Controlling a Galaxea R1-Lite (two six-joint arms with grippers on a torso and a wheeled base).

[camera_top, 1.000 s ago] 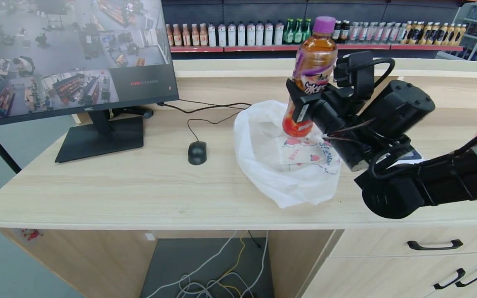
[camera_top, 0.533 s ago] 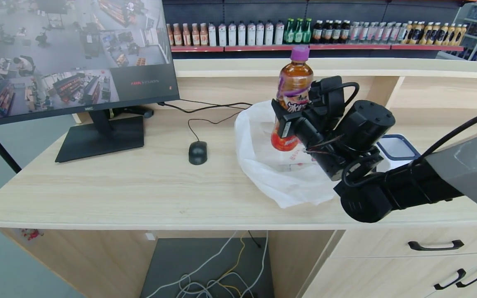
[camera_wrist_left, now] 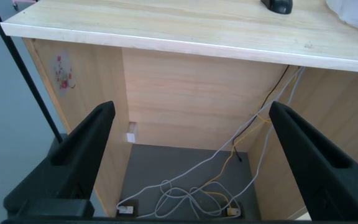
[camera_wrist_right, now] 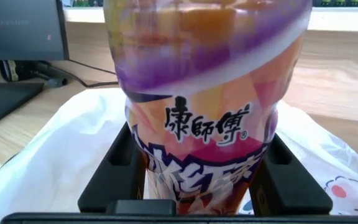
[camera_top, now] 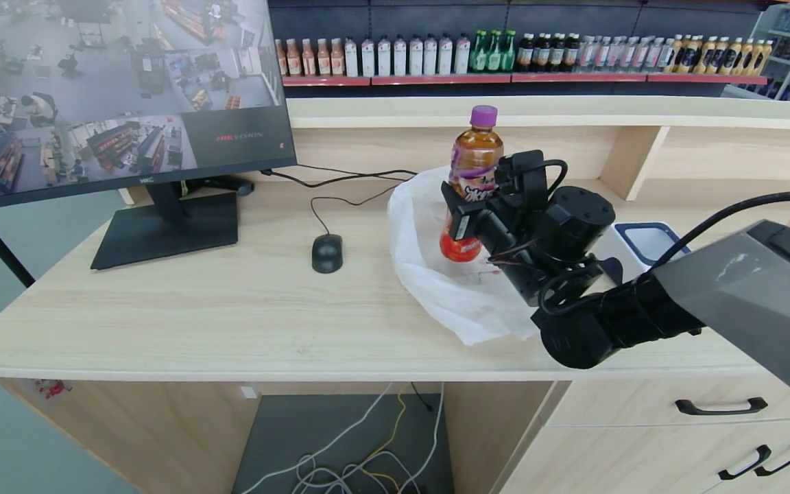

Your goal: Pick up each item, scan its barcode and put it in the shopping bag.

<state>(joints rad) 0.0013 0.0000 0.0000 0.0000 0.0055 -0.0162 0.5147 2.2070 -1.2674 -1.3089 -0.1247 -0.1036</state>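
My right gripper (camera_top: 472, 213) is shut on an upright drink bottle (camera_top: 472, 184) with amber liquid, a purple cap and a purple-orange label. It holds the bottle over the open white shopping bag (camera_top: 444, 281), which lies crumpled on the wooden counter (camera_top: 230, 315). In the right wrist view the bottle (camera_wrist_right: 211, 106) stands between the black fingers (camera_wrist_right: 114, 168), with the bag (camera_wrist_right: 61, 168) spread beneath. My left gripper (camera_wrist_left: 191, 168) hangs open below the counter's front edge, facing the cables under the desk.
A monitor (camera_top: 117, 89) on its stand occupies the counter's left side, and a black mouse (camera_top: 326, 252) with its cable lies beside the bag. A blue-rimmed white box (camera_top: 647, 241) sits right of my arm. Shelves of bottles (camera_top: 518, 53) line the back wall.
My right arm has carried the bottle down and slightly left, from high above the bag to just over its opening. The blue-rimmed box has come into view behind the arm.
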